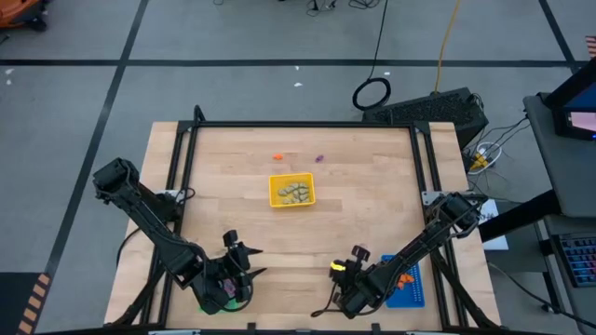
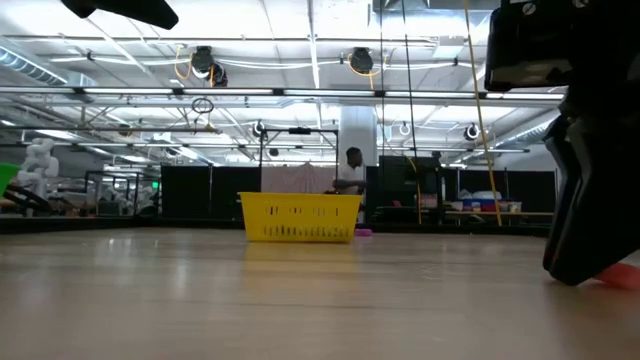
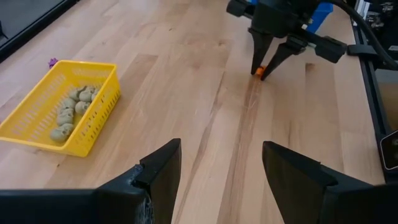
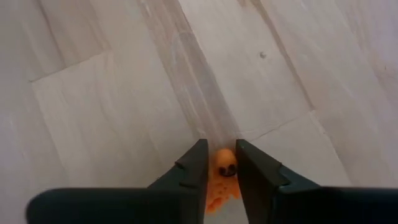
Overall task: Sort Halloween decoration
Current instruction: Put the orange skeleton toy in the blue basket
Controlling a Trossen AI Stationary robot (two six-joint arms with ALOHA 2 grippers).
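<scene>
A yellow tray (image 1: 291,191) at the table's middle holds several pale beige-grey trinkets (image 3: 73,107). One orange trinket (image 1: 277,156) and one purple trinket (image 1: 319,158) lie on the table beyond it. My right gripper (image 4: 220,146) stands near the front edge, beside the blue tray (image 1: 410,287). It points down and is shut on another orange trinket (image 4: 225,165). My left gripper (image 3: 221,152) is open and empty at the front left, above the green tray (image 1: 233,300). My right gripper pinches the orange trinket's two sides (image 4: 219,167) between its two fingers, at their free ends. The fingers come from above, pointing down, as the left wrist view (image 3: 260,71) also shows. The trinket sits at the table's surface; I cannot tell whether it is lifted clear.
Bare wood lies between the yellow tray and both grippers. A black frame (image 1: 298,125) runs round the table's edges. A person (image 2: 350,172) stands in the room far behind the table.
</scene>
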